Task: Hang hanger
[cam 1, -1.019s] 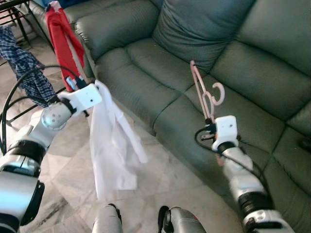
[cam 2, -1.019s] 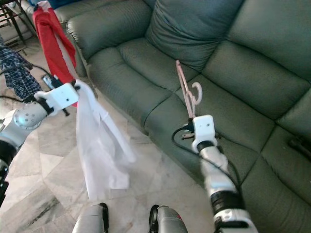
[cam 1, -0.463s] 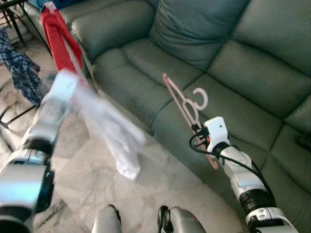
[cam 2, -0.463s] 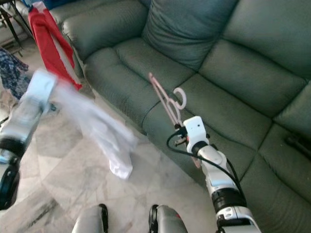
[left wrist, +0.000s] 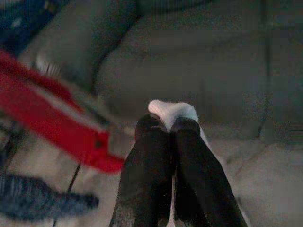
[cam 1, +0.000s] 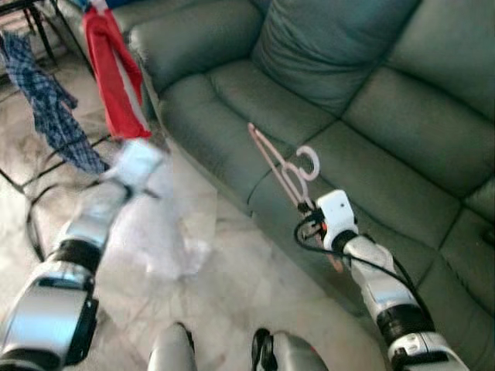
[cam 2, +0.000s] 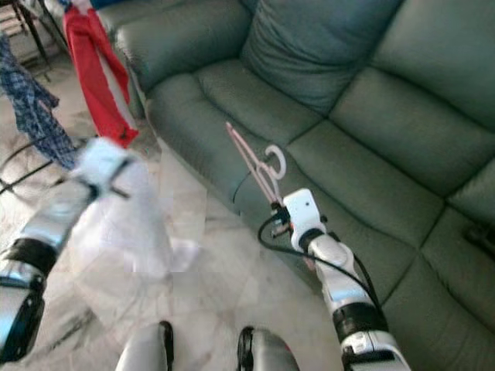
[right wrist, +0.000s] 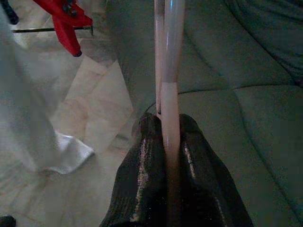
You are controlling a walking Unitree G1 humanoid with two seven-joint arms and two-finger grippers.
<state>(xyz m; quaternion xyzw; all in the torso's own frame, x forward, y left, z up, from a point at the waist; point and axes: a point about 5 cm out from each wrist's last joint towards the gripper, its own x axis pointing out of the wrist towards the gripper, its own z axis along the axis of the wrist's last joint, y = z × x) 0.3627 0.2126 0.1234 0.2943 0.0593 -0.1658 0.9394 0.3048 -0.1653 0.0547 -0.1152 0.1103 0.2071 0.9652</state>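
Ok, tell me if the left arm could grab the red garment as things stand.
Probably not: the left gripper is already shut on the white shirt, so its fingers are occupied, though the red garment hangs nearby.

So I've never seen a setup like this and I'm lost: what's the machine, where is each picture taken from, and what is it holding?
It's a walking humanoid robot with two silver arms, each ending in a two-fingered black claw. The two wide pictures come from cameras in its head, looking down at a green sofa and tiled floor. The two close-ups come from cameras on its wrists. The left claw is shut on a white cloth, blurred here. The right claw grips a pink hanger above the sofa's edge. A red garment and a blue checked one hang nearby.
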